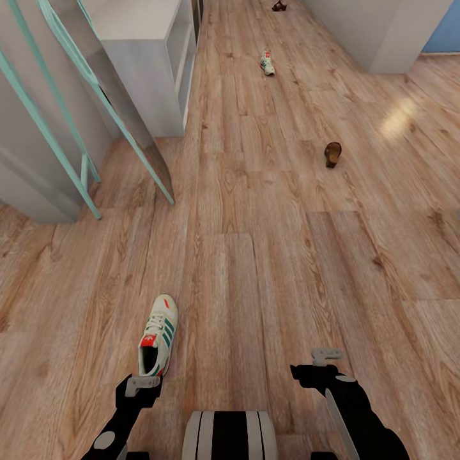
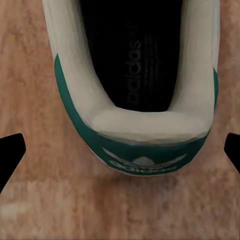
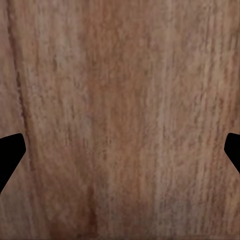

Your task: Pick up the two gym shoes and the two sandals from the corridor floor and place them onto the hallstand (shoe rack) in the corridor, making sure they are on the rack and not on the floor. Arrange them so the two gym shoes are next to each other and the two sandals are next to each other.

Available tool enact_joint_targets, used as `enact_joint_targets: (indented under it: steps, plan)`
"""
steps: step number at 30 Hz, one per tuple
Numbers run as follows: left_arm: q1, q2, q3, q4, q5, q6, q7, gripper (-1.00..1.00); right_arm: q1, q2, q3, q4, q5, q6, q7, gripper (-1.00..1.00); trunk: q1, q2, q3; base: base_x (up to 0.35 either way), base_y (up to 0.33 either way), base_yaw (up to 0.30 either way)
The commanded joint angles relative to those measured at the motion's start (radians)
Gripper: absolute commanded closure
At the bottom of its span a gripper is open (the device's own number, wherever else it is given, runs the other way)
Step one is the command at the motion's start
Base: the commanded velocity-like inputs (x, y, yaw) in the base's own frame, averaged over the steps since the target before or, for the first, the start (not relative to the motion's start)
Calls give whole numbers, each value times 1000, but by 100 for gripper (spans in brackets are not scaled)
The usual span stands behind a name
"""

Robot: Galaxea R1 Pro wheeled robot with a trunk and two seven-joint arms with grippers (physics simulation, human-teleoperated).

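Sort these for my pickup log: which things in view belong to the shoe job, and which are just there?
Job: near gym shoe, far gym shoe, sandal, far sandal, corridor floor, left gripper, white hallstand.
Just there: leaning mirror.

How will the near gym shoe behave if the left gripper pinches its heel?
The gym shoe probably has a padded heel collar that gives under the left gripper, open around it. Held only there, its long toe would likely droop. Its flat sole suggests no rolling.

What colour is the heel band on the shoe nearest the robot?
Green, with a white logo, on the near shoe; clearest in the left wrist view.
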Motion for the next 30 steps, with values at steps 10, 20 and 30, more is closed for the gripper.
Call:
enact_joint_targets:
  steps: [10,20,30]
  plan:
    - [0,0,1,1,0,-3,0,-100,0,0,0,-1,0,5,1,-100,1,-1,-8,2,0,0]
    - [-1,1,1,1,0,-3,0,-100,0,0,0,-1,0,5,1,-100,1,-1,-16,0,0,0]
    - [0,0,1,2,0,-3,0,-100,0,0,0,-1,0,5,1,-100,1,-1,-17,80,0,0]
